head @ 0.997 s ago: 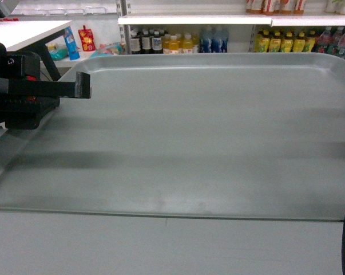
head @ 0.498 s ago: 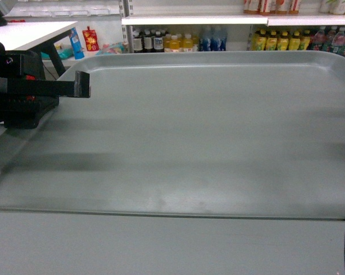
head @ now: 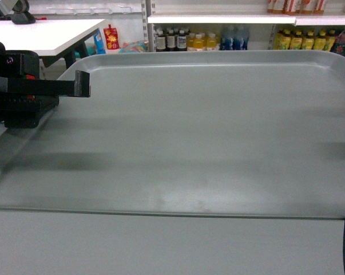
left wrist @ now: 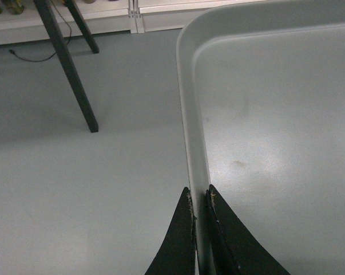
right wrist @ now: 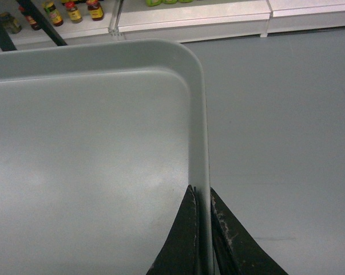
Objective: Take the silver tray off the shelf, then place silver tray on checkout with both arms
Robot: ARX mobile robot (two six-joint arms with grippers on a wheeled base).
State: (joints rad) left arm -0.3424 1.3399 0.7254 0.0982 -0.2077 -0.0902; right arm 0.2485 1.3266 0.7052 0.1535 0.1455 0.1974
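Observation:
The silver tray [head: 206, 132] fills most of the head view, held level in the air over grey floor. My left gripper [left wrist: 198, 192] is shut on its left rim, one black finger on each side of the lip; in the head view its finger [head: 75, 85] reaches over that rim. On the opposite side, my right gripper [right wrist: 201, 192] is shut on the tray's right rim [right wrist: 202, 132] in the same way. The checkout [head: 40, 31], a plain white tabletop, shows at the upper left beyond the tray. A white shelf [head: 218, 19] runs along the back.
Bottles [head: 198, 41] line the lower shelf boards behind the tray. The black table legs [left wrist: 69, 74] stand on the floor left of the tray. More bottles [right wrist: 69, 10] sit at the top left in the right wrist view.
The white tabletop and the bottle shelves have slid to the right in the head view. The tray and both grippers keep their places in the view.

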